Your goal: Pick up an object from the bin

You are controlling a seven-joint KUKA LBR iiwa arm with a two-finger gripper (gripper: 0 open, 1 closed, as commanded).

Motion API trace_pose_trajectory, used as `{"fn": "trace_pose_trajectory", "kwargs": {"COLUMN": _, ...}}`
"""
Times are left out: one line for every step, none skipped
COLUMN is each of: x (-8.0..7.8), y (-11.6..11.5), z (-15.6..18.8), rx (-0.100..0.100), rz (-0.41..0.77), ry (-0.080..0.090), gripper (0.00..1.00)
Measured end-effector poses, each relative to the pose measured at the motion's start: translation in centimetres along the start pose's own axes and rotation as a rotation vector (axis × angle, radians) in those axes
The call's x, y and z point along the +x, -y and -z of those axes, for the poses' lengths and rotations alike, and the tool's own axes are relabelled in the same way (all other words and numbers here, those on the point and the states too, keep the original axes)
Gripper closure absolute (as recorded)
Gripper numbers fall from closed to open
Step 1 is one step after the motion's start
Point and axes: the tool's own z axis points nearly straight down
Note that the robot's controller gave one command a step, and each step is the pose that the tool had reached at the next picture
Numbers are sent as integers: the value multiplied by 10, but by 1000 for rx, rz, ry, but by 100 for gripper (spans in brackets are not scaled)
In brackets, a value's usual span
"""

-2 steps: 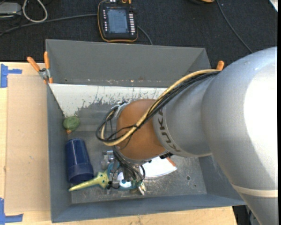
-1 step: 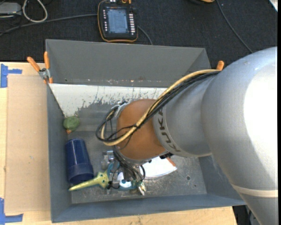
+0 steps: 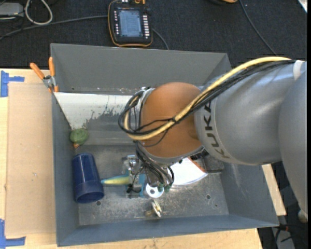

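Observation:
My gripper (image 3: 144, 179) hangs low over the bin floor near the middle, under the arm's orange cover. A slim yellow and teal stick-like thing (image 3: 115, 180) lies on the floor with its right end touching or just beside the gripper's left side. A small pale metallic piece (image 3: 155, 208) lies just below the gripper, near the front wall. To the right, a white round flat thing (image 3: 189, 173) with a red edge lies partly hidden under the arm.
A dark blue cup (image 3: 86, 178) lies on its side at the left of the floor. A small green lump (image 3: 79, 136) sits above it by the left wall. The arm covers the bin's middle and right.

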Motion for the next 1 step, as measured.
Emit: {"fn": "trace_pose_trajectory", "kwargs": {"x": -2, "y": -1, "z": 36, "rx": 1, "rz": -16, "ry": -4, "gripper": 100}}
